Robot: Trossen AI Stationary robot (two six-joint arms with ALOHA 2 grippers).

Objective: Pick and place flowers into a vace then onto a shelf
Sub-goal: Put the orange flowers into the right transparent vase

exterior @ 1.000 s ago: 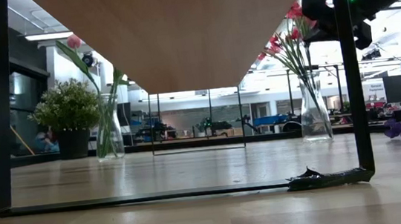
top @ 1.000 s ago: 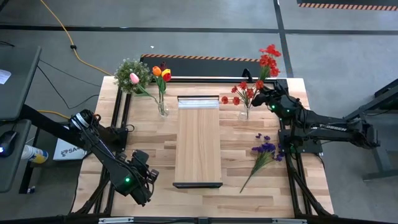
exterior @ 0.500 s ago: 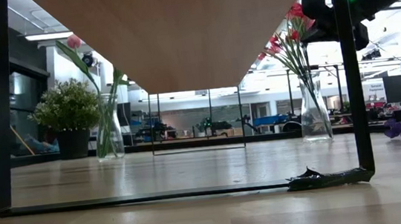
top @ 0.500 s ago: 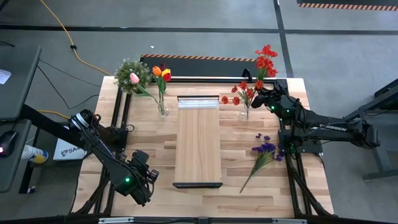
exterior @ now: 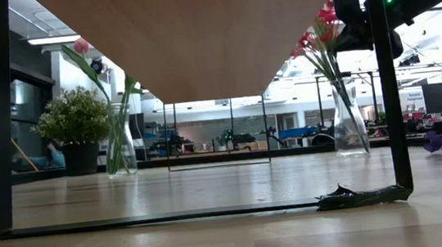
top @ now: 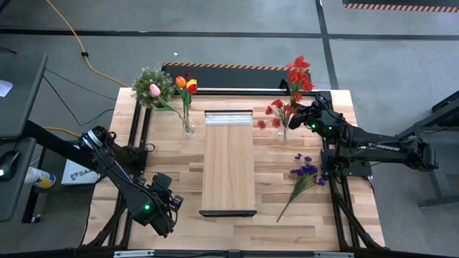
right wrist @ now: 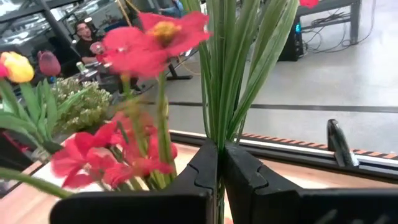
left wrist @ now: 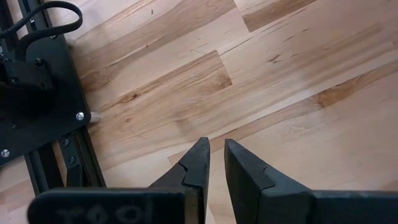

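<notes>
Red spray (top: 296, 74) is pinched by its green stems in the right gripper (right wrist: 219, 163), jaws pressed tight on them, just above the glass vase (top: 284, 130) nr the tabletop's far right corner. That vase already holds other red blossoms (top: 276, 113), leaning toward the shelf.

Step in hand, as I read it: feeding this bunch down into the vase neck. To do it well: keep stems vertical and centred over the mouth, lower slowly, don't let go till the ends are well inside. Neck looks narrow and already crowded, so a sideways nudge could tip the vase. Only then spread the jaws.

Left gripper (left wrist: 214, 163) waits over bare wood nr the near left corner, fingers almost together, holding nothing.

Other flowers: tulips (top: 186, 84) in a 2nd vase (top: 187, 123) at the far edge, left of the shelf; purple spray (top: 304, 173) lies flat on the right side.

Shelf (top: 228, 161) sits mid-table, running far to near. Tabletop (top: 172, 168) is pale butcher-block. Potted plant (top: 148, 84) at far left corner. Room beyond: workshop w/ desks; a person seated far off in the right wrist view.
</notes>
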